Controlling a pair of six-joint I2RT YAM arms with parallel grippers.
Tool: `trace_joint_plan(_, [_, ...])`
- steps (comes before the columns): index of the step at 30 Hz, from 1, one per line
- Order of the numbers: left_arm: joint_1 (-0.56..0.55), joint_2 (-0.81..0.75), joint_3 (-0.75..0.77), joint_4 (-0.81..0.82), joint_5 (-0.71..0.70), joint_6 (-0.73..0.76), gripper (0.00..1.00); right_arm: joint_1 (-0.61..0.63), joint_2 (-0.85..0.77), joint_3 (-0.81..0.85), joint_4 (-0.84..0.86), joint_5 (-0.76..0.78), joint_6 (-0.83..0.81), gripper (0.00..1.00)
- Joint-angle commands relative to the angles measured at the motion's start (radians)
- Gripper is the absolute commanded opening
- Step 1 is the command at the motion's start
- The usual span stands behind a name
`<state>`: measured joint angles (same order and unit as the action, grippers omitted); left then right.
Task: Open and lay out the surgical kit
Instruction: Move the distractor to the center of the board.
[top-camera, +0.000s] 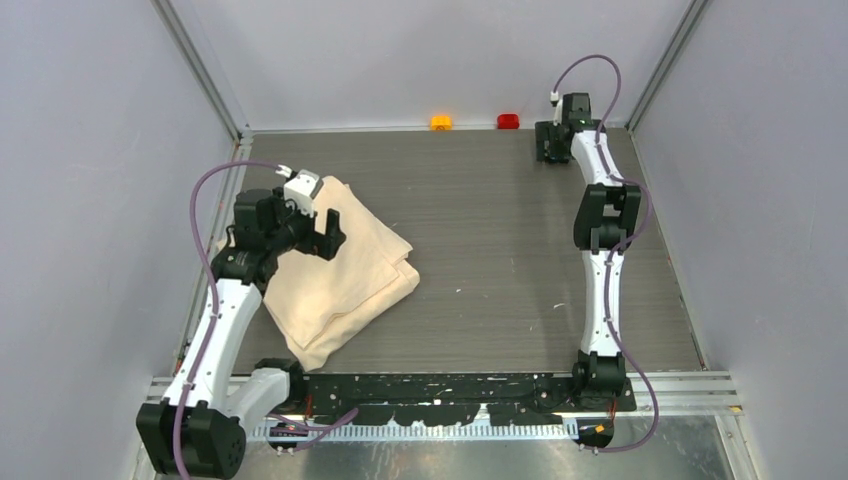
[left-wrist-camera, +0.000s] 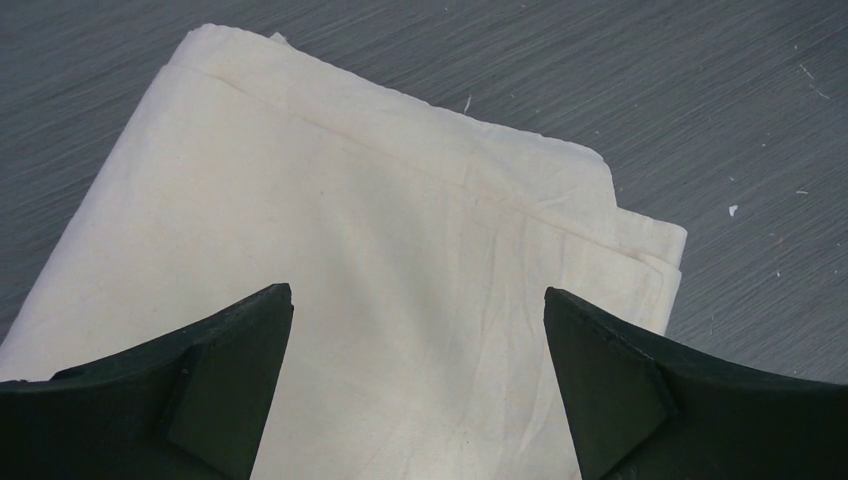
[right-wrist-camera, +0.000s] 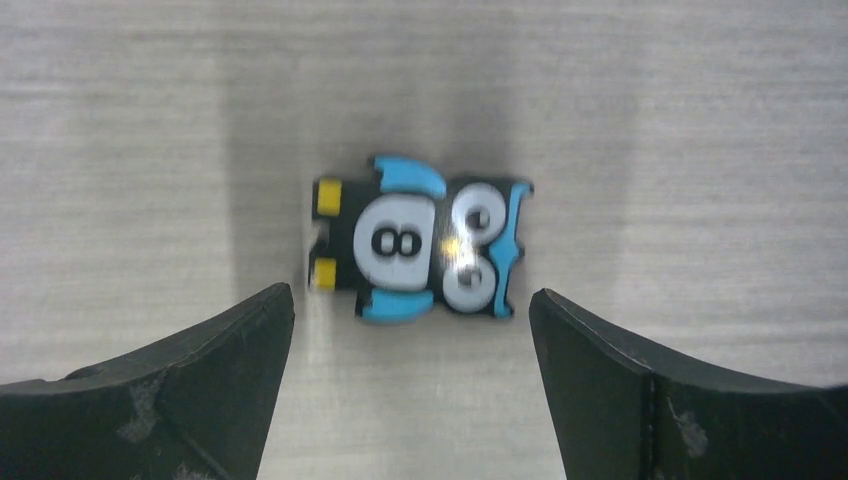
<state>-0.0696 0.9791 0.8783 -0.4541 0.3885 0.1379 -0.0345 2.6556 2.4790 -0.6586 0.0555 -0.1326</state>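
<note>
The big beige cloth (top-camera: 340, 275) lies folded into a bundle on the left part of the dark table. It fills the left wrist view (left-wrist-camera: 380, 260). My left gripper (top-camera: 322, 232) hovers well above the cloth, open and empty, fingers spread wide in the left wrist view (left-wrist-camera: 418, 300). My right gripper (top-camera: 553, 143) is at the far right back of the table, open and empty (right-wrist-camera: 410, 300). The steel tray, clamps, tweezers, handles and packets are out of view.
A tiny black-and-blue gadget (right-wrist-camera: 420, 245) lies on the table just ahead of the right fingers. A small orange block (top-camera: 441, 122) and a small red block (top-camera: 508, 121) sit at the back wall. Grey walls enclose the table on three sides.
</note>
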Motion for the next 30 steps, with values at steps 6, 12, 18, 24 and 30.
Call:
trace_joint_plan(6, [0.005,-0.119,0.001,0.006,-0.126,0.038,1.0,0.112,-0.522,-0.39,0.071,-0.116,-0.002,0.93])
trace_joint_plan(12, [0.007,-0.12,0.018,-0.072,-0.287,0.039,1.0,0.369,-0.757,-0.757,0.141,-0.123,-0.04,0.93])
trace_joint_plan(18, [0.06,-0.022,0.077,-0.074,-0.349,0.0,1.0,0.609,-0.861,-0.963,0.183,-0.203,-0.031,0.93])
trace_joint_plan(24, [0.17,0.212,0.225,-0.018,-0.318,0.029,1.0,0.713,-0.898,-1.056,0.233,-0.286,0.078,0.91])
trace_joint_plan(30, [0.251,0.54,0.46,-0.094,-0.226,0.094,1.0,0.807,-1.0,-1.228,0.325,-0.284,0.0,0.9])
